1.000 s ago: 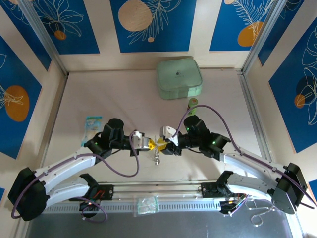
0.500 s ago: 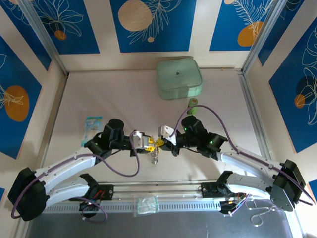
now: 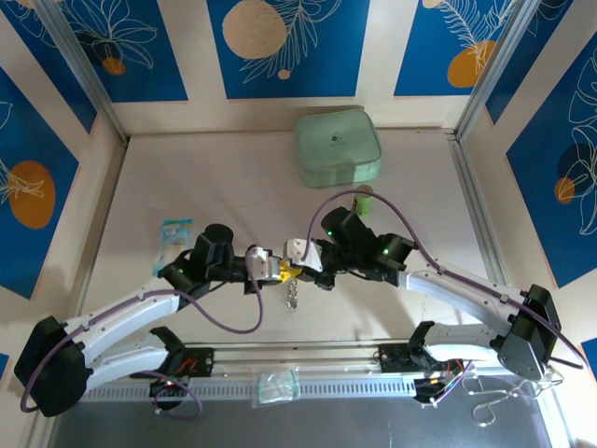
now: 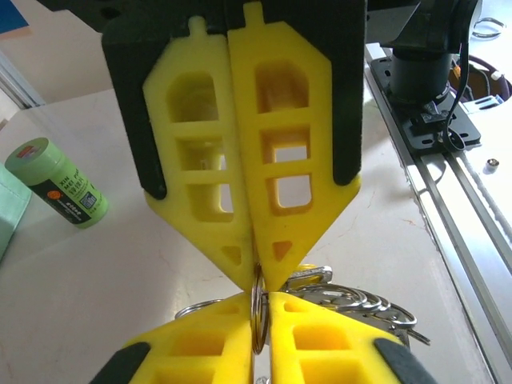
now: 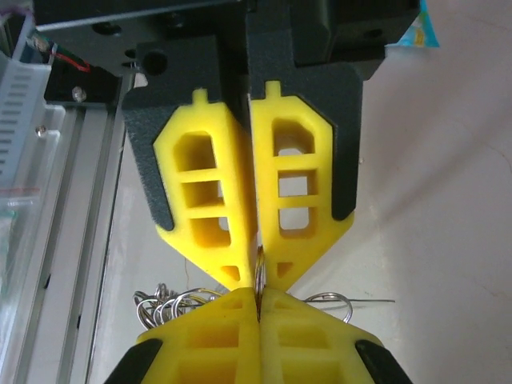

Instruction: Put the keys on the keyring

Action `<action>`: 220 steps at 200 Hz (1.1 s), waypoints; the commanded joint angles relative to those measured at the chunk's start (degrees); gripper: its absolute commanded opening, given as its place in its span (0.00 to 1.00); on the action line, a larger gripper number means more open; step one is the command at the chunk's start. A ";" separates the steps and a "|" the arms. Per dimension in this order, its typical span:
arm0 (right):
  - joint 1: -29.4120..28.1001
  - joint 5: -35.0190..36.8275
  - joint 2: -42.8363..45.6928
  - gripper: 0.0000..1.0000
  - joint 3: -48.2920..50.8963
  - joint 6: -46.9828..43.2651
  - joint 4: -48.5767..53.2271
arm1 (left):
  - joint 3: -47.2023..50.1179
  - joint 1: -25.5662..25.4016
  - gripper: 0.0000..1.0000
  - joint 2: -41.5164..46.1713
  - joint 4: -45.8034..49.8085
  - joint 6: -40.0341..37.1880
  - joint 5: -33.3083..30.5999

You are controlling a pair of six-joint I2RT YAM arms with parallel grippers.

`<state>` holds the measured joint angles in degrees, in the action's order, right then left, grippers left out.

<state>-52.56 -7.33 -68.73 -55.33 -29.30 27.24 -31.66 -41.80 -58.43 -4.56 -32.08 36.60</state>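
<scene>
1. Links of the keyring (image 3: 293,297) dangle at lower centre, top view.
2. Just above, left gripper (image 3: 279,270) and right gripper (image 3: 298,270) meet tip to tip, both clenched on its wire.
3. Likely threading step; keys indiscernible, so next needs one located.

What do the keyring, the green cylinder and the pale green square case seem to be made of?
The keyring: thin silvery metal wire, polished, glinting on its loops. The green cylinder: probably glossy plastic with a printed label. The pale green square case: matte, rounded corners, perhaps fabric or silicone; too far to tell.
</scene>
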 commanded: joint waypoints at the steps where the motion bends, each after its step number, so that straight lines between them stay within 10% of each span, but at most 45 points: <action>1: -1.60 -0.14 -1.56 0.00 -3.38 -3.00 4.79 | -2.07 -0.29 0.06 0.16 -0.18 -1.03 0.13; 22: -1.37 -1.17 -0.72 0.00 -2.91 -1.99 2.80 | -1.94 -0.25 0.00 0.25 -0.64 -0.65 0.40; 59: 5.45 -9.91 8.10 0.34 9.01 7.35 -12.38 | -1.23 -0.25 0.00 0.60 -3.01 0.82 1.09; 137: 6.68 -10.35 10.05 0.33 15.93 13.12 -20.37 | -0.54 -0.23 0.00 0.25 -4.50 1.05 2.13; 186: 6.85 -10.60 9.40 0.13 15.97 12.81 -20.80 | -0.46 -0.24 0.00 0.33 -4.50 0.87 2.29; 220: 7.12 -10.36 9.84 0.22 15.97 12.42 -19.73 | -0.46 -0.23 0.00 0.25 -4.58 0.93 2.51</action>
<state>-45.80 -16.56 -59.27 -39.88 -16.82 7.25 -31.66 -41.82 -58.46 -6.83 -31.55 36.84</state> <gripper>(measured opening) 0.152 0.043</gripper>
